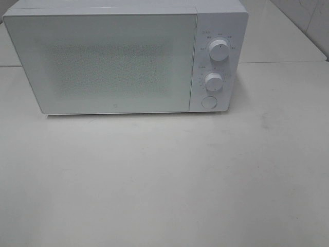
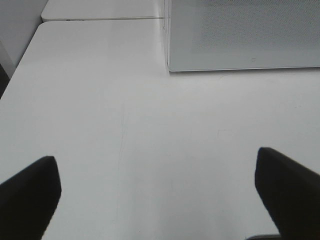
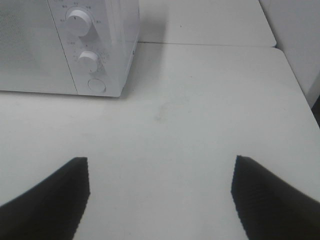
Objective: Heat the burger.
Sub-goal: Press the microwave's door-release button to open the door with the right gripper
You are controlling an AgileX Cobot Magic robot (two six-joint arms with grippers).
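Exterior high view: a white table (image 1: 164,180) carries a white microwave (image 1: 123,56) with its frosted door (image 1: 103,62) shut, two knobs (image 1: 219,51) and a round button (image 1: 208,102). The burger shows in no view; it may be behind that door, I cannot tell. The left gripper (image 2: 156,160) is spread wide and the right gripper (image 3: 161,161) is open. Both are empty above the table, facing the microwave.

The shut white microwave (image 1: 113,62) blocks the far part of the surface (image 1: 164,185). Before it, the left hand (image 2: 156,160) and right hand (image 3: 161,161) have bare surface to pass over, side to side.
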